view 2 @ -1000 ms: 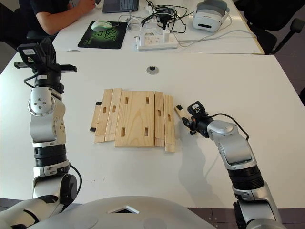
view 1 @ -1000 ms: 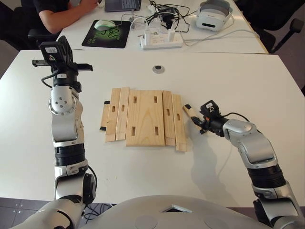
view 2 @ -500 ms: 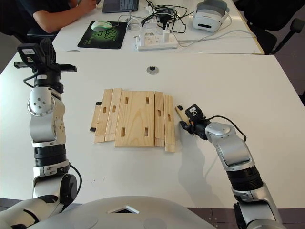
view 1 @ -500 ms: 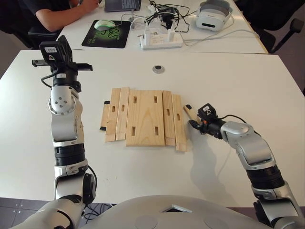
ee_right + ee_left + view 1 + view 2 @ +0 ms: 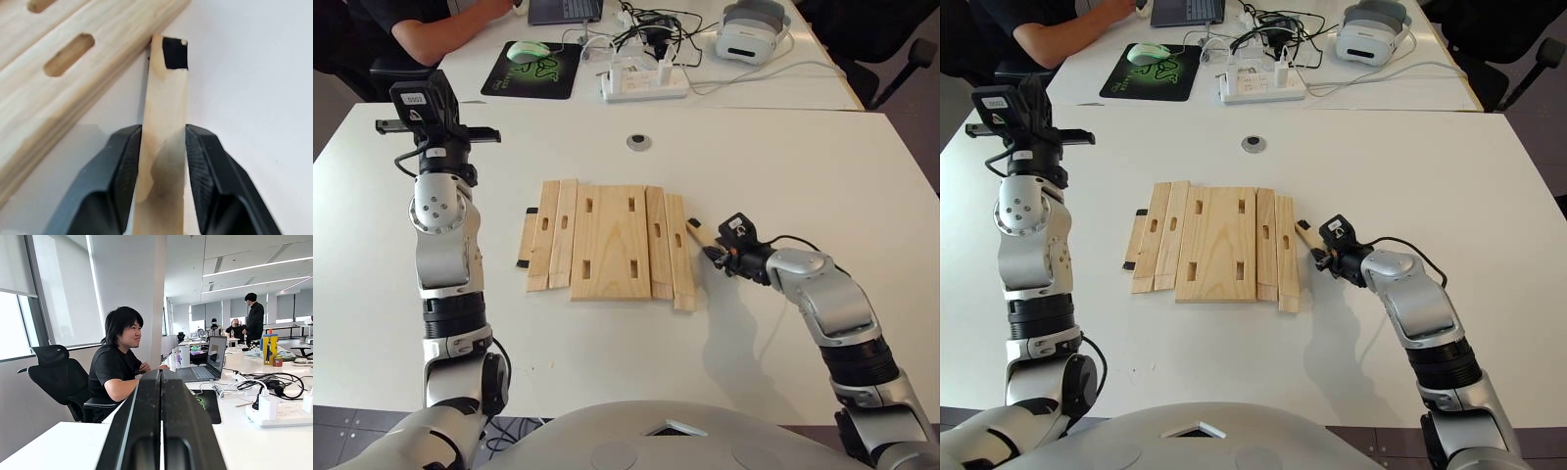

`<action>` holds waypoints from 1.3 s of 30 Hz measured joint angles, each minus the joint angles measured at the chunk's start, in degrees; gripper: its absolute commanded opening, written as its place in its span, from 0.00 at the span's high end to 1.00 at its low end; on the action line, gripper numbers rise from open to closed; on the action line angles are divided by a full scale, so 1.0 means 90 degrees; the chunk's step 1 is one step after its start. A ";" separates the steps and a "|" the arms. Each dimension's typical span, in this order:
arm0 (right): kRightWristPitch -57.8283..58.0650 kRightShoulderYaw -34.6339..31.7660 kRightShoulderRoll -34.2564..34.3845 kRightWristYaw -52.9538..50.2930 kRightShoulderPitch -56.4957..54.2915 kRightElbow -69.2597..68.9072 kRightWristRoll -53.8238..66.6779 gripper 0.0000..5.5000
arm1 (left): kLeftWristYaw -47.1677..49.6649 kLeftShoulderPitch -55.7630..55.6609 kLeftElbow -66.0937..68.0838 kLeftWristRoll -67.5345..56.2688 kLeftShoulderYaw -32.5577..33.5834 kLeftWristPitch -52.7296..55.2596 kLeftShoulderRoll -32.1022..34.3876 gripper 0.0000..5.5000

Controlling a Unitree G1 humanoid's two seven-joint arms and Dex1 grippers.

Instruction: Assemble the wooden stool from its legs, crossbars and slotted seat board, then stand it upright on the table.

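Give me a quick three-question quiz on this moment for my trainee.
1. True or false: the right claw is shut on a stick with a black tip.
2. Pick one: the seat board is A) flat on the table, B) standing upright, C) held in the air.
3. Fill in: the left claw, held high over the table's left side, is ____ (open or shut).
Key: 1 true; 2 A; 3 shut.
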 measured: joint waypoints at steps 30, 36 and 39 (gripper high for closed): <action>-0.4421 -0.0442 0.2351 -0.0542 -0.1074 0.0478 0.0348 0.75 | -0.1489 -0.1161 -0.0788 -0.6344 0.0308 0.5564 -0.0183 0.61; -0.5060 -0.0290 0.2435 -0.0470 -0.0882 0.0770 0.0232 0.75 | -0.1073 -0.1397 -0.0490 -0.6996 0.0438 0.5919 -0.0344 0.57; -0.5153 -0.0270 0.2480 -0.0444 -0.0842 0.0837 0.0236 0.75 | -0.1021 -0.1470 -0.0443 -0.7067 0.0369 0.6018 -0.0304 0.57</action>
